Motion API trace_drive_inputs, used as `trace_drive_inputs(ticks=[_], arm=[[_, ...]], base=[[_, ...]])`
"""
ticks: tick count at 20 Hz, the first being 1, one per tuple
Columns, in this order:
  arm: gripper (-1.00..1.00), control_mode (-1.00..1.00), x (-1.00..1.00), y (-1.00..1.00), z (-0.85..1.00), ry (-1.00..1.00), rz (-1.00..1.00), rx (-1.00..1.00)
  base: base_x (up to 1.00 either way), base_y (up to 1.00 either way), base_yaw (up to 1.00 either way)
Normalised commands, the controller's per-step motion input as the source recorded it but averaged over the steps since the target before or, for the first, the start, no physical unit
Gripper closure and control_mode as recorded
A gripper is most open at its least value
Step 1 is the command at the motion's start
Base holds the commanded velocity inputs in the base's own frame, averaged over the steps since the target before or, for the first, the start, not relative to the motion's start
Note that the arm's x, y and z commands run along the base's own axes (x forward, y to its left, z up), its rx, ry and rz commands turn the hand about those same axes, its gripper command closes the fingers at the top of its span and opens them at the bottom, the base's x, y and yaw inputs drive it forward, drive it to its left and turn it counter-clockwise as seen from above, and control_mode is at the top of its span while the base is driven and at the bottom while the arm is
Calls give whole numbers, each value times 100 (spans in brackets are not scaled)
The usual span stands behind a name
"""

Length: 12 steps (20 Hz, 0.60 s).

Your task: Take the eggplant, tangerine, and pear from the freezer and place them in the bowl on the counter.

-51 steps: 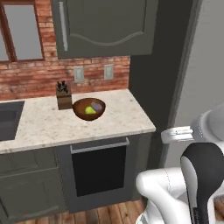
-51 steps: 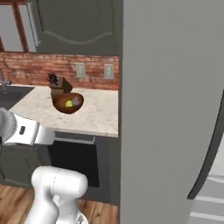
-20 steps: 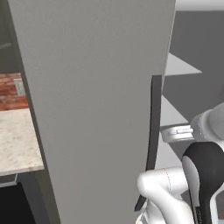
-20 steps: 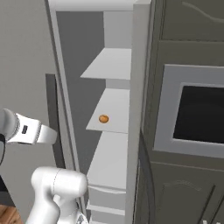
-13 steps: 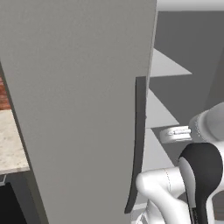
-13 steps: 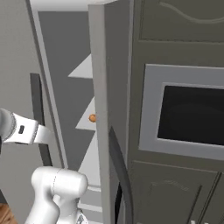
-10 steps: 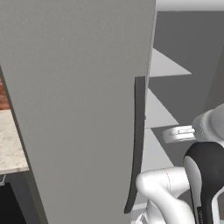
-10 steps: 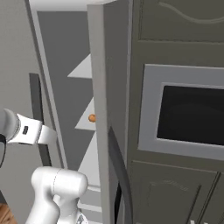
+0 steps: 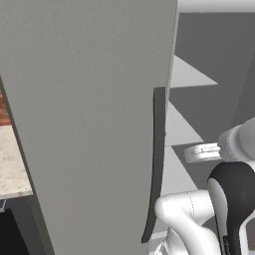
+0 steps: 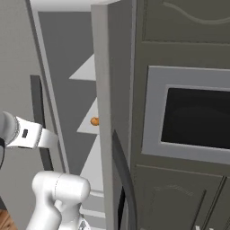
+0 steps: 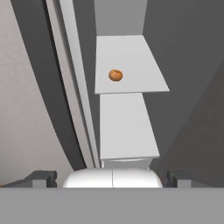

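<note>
Gripper (image 11: 112, 178) jaws stood wide, holding nothing; tangerine (image 11: 115, 75) sat alone on a pale freezer shelf (image 11: 131, 65), well ahead of the fingertips; likely light, firm, smooth and prone to roll; I'd have pinched it across its middle.

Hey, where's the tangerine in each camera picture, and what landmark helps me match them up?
Left base view: not in it; the closed door beside the open freezer takes up the left side.
Right base view: the tangerine sits left of centre on a pale shelf, next to the edge of the grey door.
Hand view: the tangerine is in the upper middle, on the upper shelf.
Shared landmark: the long dark door handle, also seen at and.
</note>
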Motion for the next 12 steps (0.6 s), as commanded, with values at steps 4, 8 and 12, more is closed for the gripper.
trace_drive_inputs(ticks=[4, 8, 12], arm=[[-100, 100, 0, 0, 0, 0, 0, 0], [-100, 100, 0, 0, 0, 0, 0, 0], [-100, 100, 0, 0, 0, 0, 0, 0]], base=[[100, 39, -27], [98, 61, -57], [82, 34, -55]])
